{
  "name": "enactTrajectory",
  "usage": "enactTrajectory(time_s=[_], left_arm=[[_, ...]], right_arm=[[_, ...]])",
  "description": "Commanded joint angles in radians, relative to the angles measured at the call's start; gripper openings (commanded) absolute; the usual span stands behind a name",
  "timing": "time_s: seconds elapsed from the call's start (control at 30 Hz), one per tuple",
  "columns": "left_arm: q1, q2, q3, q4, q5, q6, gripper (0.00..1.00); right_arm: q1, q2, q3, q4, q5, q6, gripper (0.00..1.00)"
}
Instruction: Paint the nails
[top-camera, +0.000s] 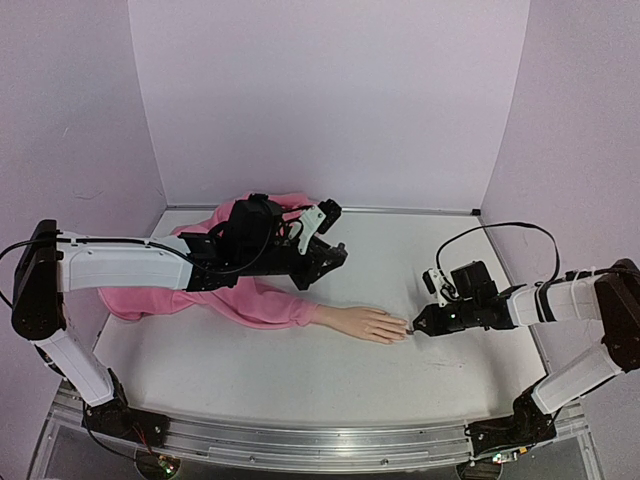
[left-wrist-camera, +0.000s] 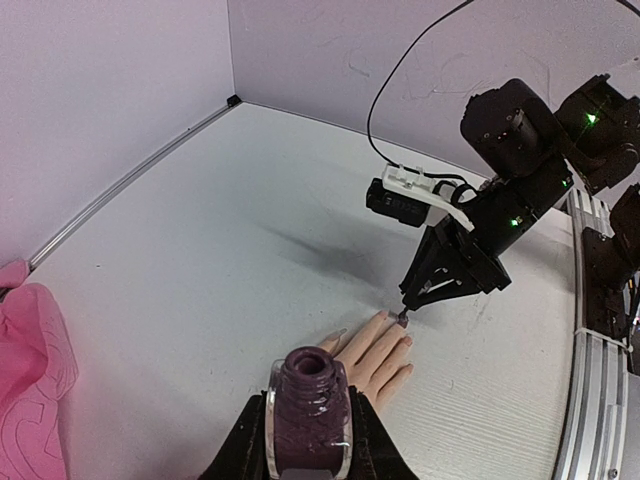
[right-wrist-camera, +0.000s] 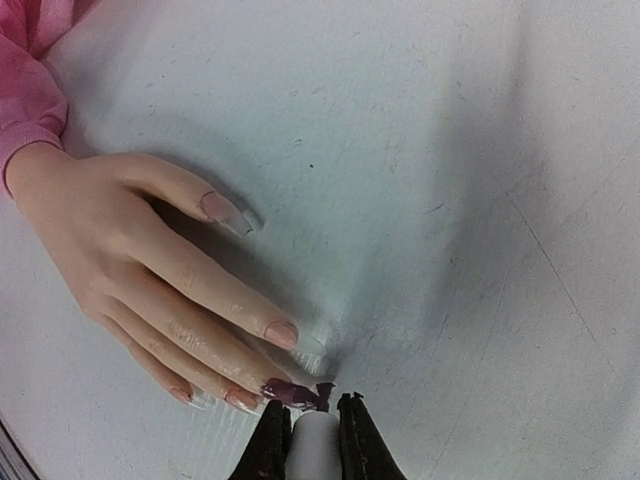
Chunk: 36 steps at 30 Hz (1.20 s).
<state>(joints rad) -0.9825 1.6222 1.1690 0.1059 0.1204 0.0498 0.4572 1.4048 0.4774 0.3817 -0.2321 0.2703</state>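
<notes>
Standing here, I can read no writing, brand, number or sign on anything. The dark polish bottle (left-wrist-camera: 308, 425) is plain glass, with no label that I can make out. The pink sleeve (left-wrist-camera: 30, 390), lying toward the far left corner of the counter (left-wrist-camera: 200, 250), has raised stitched curves on it, but I cannot tell whether they form letters. Small green lights glow on the right arm (left-wrist-camera: 520, 135), and any marking beside them is too small to read.
</notes>
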Motion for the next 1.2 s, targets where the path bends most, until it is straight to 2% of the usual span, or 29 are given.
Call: enactTrajectory(time_s=[0.0,0.27,0.5,1.17], left_arm=[[0.004,-0.043,0.017,0.055,-0.002,-0.006,0.00],[0.004,-0.045,0.012,0.055,-0.004,-0.008,0.00],[0.004,-0.051,0.008,0.055,-0.004,-0.010,0.00],[0.004,-0.047,0.014,0.055,0.001,-0.015,0.00]], right_arm=[[0.005,-0.003,0.024,-0.026,0.016,0.010,0.00],[0.006,-0.047,0.014,-0.045,0.025,0.015,0.00],[0.007,-0.119,-0.020,-0.034,-0.030,0.005,0.00],[0.013,-0.030,0.006,0.005,-0.060,-0.014,0.00]])
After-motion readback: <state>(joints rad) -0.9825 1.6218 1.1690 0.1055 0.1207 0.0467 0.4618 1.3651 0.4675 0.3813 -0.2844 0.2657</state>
